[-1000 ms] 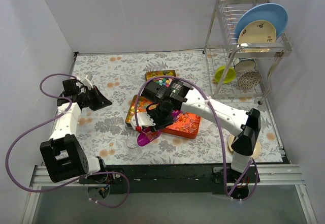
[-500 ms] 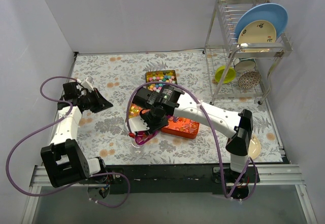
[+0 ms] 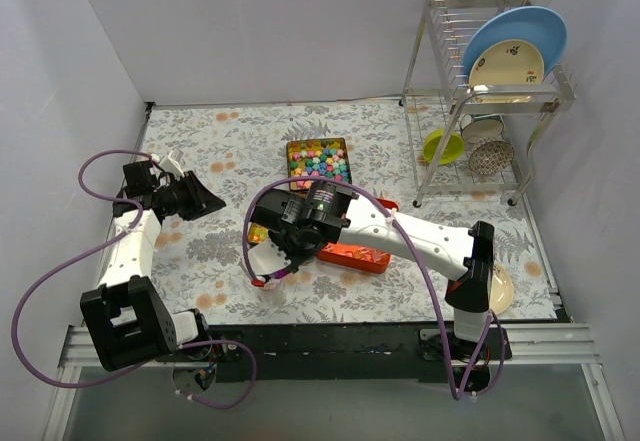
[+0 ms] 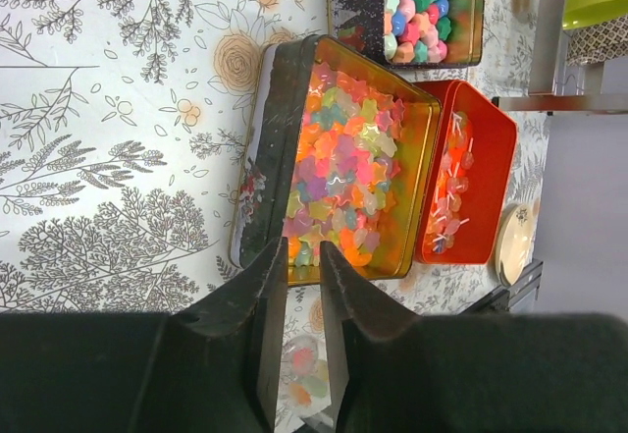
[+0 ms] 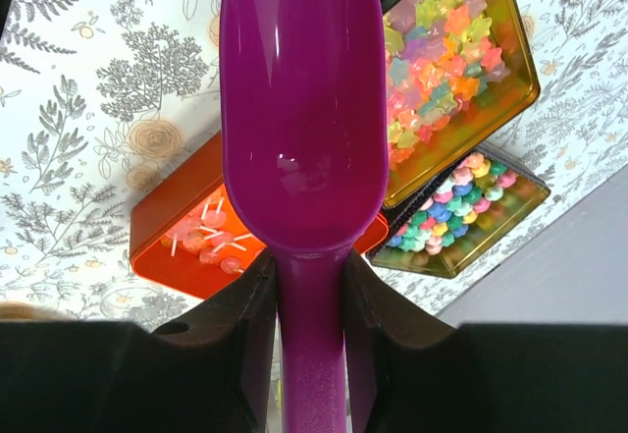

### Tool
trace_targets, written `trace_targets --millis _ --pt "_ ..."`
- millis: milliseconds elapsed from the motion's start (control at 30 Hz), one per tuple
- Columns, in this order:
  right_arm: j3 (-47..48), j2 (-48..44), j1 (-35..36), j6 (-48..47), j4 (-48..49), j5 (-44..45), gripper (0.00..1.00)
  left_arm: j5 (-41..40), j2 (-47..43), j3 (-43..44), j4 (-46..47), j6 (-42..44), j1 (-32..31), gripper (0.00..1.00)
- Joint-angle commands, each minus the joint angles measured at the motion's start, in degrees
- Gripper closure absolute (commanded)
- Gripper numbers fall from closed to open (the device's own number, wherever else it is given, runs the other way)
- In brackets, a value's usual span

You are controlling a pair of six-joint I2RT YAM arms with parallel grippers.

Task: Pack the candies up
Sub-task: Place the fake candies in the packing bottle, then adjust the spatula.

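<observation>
Candies in 3 tins (sticks every way)

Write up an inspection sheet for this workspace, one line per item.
surface: floral tablecloth covers the table.
job's things: candies fill three open containers: pastel lumps in the dark tin, translucent pieces in the gold tin, wrapped pieces in the orange tray.
clutter: cream plate by the right arm's base.
grippers: right hand shut on the purple scoop, its bowl empty; left hand narrowly open, holding nothing, left of the tins.
cables: purple cable loops off each arm.
surroundings: dish rack at rear right with plates and bowls; white walls.
</observation>
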Motion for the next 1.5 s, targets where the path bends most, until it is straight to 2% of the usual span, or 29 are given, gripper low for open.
trace_targets --millis 0,100,167,200,300,333,467,633,833,1133,1167,1233,1267,1333,1400,1467 --pt "0.8 -2.9 0.4 -3.3 -0.8 3.7 0.99 1.8 -1.7 -0.5 0.7 -0.5 0.5 0.79" --pt "1.3 -3.9 0.1 -3.1 -0.8 4.2 0.99 3.2 -2.2 -0.1 1.0 -0.2 0.4 0.79" --pt "2.4 -4.1 -0.7 -1.7 -0.6 2.8 0.99 6.5 -2.5 0.3 1.4 -0.1 0.5 0.95" --pt "3.9 -4.0 -2.4 0.3 -0.5 1.9 0.99 8.3 -2.6 0.4 1.5 -0.2 0.5 1.0" --pt "7.4 -3.7 -8.6 5.2 0.1 -6.3 0.99 17.3 -2.2 1.2 2.7 -1.4 0.5 1.0" --pt "7.4 -3.5 -10.4 6.1 0.3 -10.2 0.99 23.7 -1.9 2.1 4.0 -1.9 0.5 1.0" --pt "6.0 -1.4 -18.4 8.9 0.6 -15.6 0.99 35.8 -1.8 4.3 9.9 -6.3 -0.1 1.0" --pt "9.3 2.0 -21.5 10.0 2.3 -20.0 0.99 37.3 0.1 5.8 10.2 -7.4 -3.0 1.0" --pt "17.0 7.0 -23.0 11.2 4.1 -22.8 0.99 32.4 3.7 5.3 11.2 -7.8 -9.8 1.0" --pt "16.7 6.3 -25.0 12.5 10.1 -30.2 0.99 28.5 12.0 7.9 11.3 -7.9 -10.3 1.0" --pt "16.7 6.5 -25.2 12.2 9.9 -30.1 0.99 28.0 12.3 8.6 11.2 -8.1 -10.3 0.98" --pt "15.3 6.6 -26.0 11.7 9.5 -30.0 0.99 25.5 12.7 11.0 7.7 -6.0 -9.6 0.86" --pt "14.5 6.3 -27.1 11.6 10.1 -30.0 0.99 24.3 12.6 12.8 6.5 -5.7 -9.0 0.71" --pt "11.5 4.8 -28.1 11.6 12.3 -30.4 0.99 23.4 12.3 13.2 5.7 -6.8 -7.3 0.6" --pt "10.0 3.8 -29.1 10.8 13.5 -30.7 0.99 26.1 12.7 11.7 7.4 -8.6 -6.7 0.54" --pt "8.6 2.7 -29.4 9.8 15.0 -30.7 0.99 30.5 14.3 10.7 8.3 -11.0 -6.9 0.52"
